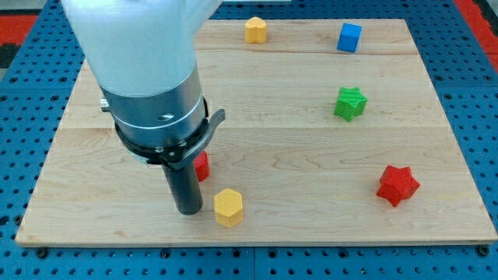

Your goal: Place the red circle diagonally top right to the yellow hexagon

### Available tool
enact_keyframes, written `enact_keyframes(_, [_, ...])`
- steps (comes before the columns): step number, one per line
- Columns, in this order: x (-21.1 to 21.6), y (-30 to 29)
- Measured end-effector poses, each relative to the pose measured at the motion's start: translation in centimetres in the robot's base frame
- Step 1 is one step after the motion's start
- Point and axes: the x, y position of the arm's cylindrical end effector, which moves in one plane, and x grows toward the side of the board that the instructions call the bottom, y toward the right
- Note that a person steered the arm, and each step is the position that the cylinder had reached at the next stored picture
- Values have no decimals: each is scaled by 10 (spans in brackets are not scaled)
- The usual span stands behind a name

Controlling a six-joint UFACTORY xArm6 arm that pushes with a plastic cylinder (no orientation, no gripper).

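Observation:
The yellow hexagon [229, 207] lies near the view's bottom, left of centre. A red block [201, 166], mostly hidden behind my rod so its shape cannot be made out, sits just up and to the left of the hexagon. My tip [188, 210] rests on the board just left of the yellow hexagon and below the red block, close to both.
A second yellow block [255, 29] and a blue cube [349, 37] lie at the view's top. A green star [350, 103] is at the right, a red star [398, 185] at the lower right. The wooden board [311, 155] ends near the tip's bottom side.

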Motion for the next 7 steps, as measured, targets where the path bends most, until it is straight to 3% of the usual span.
enact_keyframes(1, [-1,11])
enact_keyframes(2, [-12,-39])
enact_keyframes(3, [-45,-39])
enact_keyframes(4, [-64,-20])
enact_keyframes(5, [-58,25])
enact_keyframes(7, [-54,61])
